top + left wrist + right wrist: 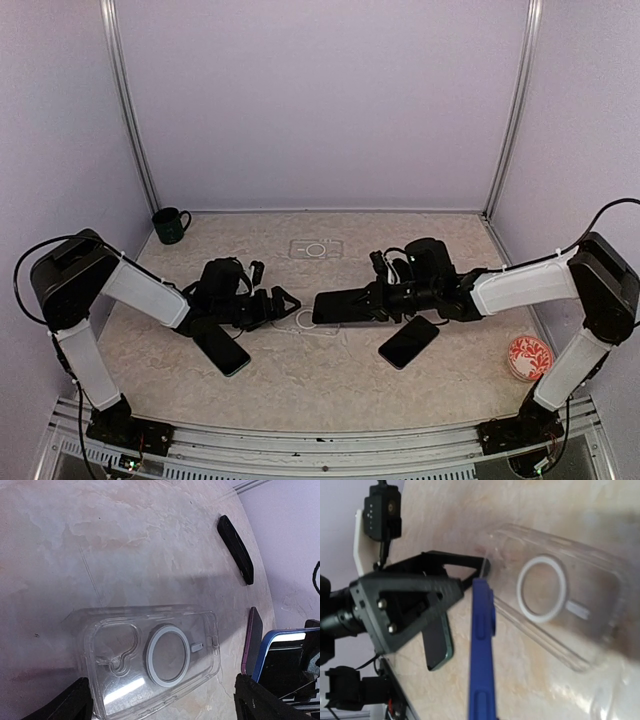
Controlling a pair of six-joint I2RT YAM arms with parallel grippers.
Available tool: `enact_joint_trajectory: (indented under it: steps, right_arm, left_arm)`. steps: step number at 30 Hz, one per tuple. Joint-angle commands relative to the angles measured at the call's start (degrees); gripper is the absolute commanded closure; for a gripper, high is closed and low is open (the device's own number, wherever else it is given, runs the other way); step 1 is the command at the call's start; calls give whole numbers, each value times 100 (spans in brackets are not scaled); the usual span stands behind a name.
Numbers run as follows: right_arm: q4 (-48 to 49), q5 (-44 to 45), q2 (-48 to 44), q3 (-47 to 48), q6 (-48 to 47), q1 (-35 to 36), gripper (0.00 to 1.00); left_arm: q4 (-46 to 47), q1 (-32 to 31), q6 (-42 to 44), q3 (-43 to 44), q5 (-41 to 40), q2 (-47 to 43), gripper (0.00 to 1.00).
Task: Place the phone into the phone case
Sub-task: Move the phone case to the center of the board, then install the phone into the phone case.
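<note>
The clear phone case (150,655) with a white ring lies flat on the table, between the two arms (303,321). My left gripper (167,702) is open, one dark fingertip at each end of the case, not touching it. In the top view the left gripper (275,300) sits just left of the case. My right gripper (388,300) is shut on the blue-edged phone (482,650) and holds it roughly flat above the table. The phone's tip reaches the case's (560,595) near rim.
A green phone (222,350) lies under the left arm. A dark phone (408,342) lies below the right gripper. A purple-edged phone (251,640) shows beside the blue one. A second clear case (316,249), a green mug (170,225) and a red dish (529,357) stand around.
</note>
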Motion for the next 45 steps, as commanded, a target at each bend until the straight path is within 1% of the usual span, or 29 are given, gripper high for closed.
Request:
enact_joint_trajectory:
  steps: [1, 6, 14, 28, 45]
  right_arm:
    - [561, -520, 305, 348, 208, -91, 100]
    - [572, -700, 667, 634, 238, -100, 100]
    - [450, -800, 1090, 967, 140, -110, 100]
    - [587, -931, 1543, 1218, 170, -108, 100]
    - [534, -1028, 2210, 1792, 134, -111, 100]
  left_arm:
    - [149, -65, -51, -59, -7, -124, 4]
    - [-29, 36, 103, 127, -68, -202, 3]
    - [-54, 148, 182, 234, -83, -185, 3]
    - [258, 185, 99, 197, 229, 102, 3]
    - [363, 176, 30, 154, 322, 240, 3]
